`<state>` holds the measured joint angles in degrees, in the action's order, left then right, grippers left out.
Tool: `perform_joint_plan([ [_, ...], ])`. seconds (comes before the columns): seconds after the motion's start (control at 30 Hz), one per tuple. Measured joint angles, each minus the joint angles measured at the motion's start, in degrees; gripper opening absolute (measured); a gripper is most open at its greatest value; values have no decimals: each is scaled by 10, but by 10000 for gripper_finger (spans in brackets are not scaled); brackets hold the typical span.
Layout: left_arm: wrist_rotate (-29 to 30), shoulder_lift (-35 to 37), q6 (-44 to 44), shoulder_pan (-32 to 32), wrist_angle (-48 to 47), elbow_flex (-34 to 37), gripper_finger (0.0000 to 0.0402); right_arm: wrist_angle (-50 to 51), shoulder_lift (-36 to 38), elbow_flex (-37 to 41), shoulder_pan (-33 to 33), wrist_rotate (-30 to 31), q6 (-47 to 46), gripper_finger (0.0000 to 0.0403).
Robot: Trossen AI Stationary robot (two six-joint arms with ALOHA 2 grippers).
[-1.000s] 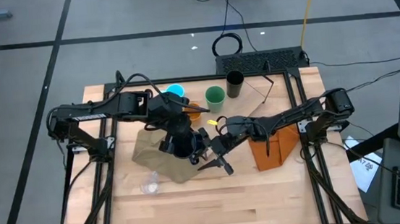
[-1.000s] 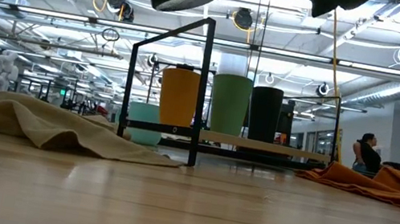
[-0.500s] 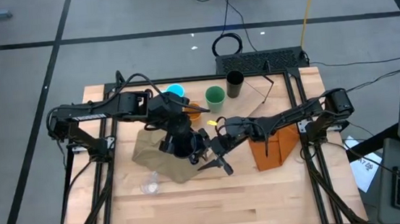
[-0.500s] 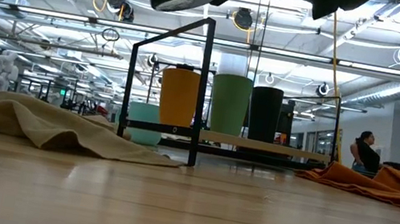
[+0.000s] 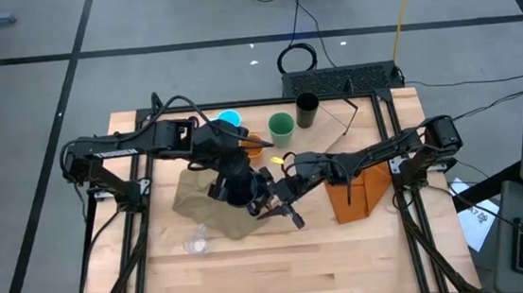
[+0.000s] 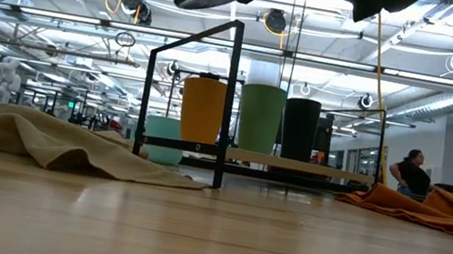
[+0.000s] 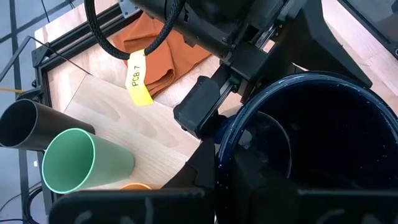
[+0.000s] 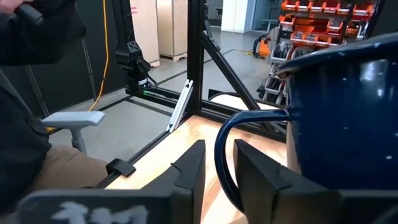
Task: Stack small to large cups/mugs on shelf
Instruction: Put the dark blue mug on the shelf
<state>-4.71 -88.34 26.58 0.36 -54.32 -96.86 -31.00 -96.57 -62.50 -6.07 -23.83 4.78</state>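
The right gripper (image 8: 217,180) has just narrowed its two dark fingers (image 8: 189,171) around the curved handle of the dark navy-black enamel mug (image 8: 348,118). In the high view a second ago they stood visibly wider beside the mug. The handle's loop now runs down between them, though a sliver of gap on either side leaves it unclear whether they truly pinch it yet.

The left gripper (image 7: 205,193) has not shifted. Its fingers are clenched on the mug's rim, one just outside the wall, the other apparently inside, holding the mug up in the air. So this reads as a mid-air handover from left arm to right, probably so the right arm can carry the mug to the shelf.

Beyond the fingers, the left wrist view looks into the mug's hollow and shows the right arm's gripper body pressed close against its outer wall, with a green plastic cup (image 7: 78,162) and a black tumbler (image 7: 31,124) on the pale plywood shelf board (image 7: 130,118) beyond. The low view adds what neither wrist shows: the mug's underside hangs well clear above the table, and an orange cup (image 6: 202,109) stands beside the green and black ones on the shelf.
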Motion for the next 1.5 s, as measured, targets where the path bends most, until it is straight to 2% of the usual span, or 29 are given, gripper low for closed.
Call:
perform_joint_plan([
  [0.33, -1, 0, 3, 0, 3, 0, 15, -1, 0, 0, 0, 0, 6, 9],
  [0.77, -2, 0, 4, 0, 3, 0, 16, -5, 0, 0, -1, 21, -6, 2],
  [0.93, 11, 0, -18, 1, 29, 0, 50, -12, 0, 0, 0, 36, -8, 1],
  [1.07, 20, 0, -20, 1, 34, 0, 60, -12, 2, 0, 0, 36, -7, 1],
  [1.5, 16, 8, -18, 0, 35, -1, 45, -11, 6, 0, 0, 28, 3, 0],
])
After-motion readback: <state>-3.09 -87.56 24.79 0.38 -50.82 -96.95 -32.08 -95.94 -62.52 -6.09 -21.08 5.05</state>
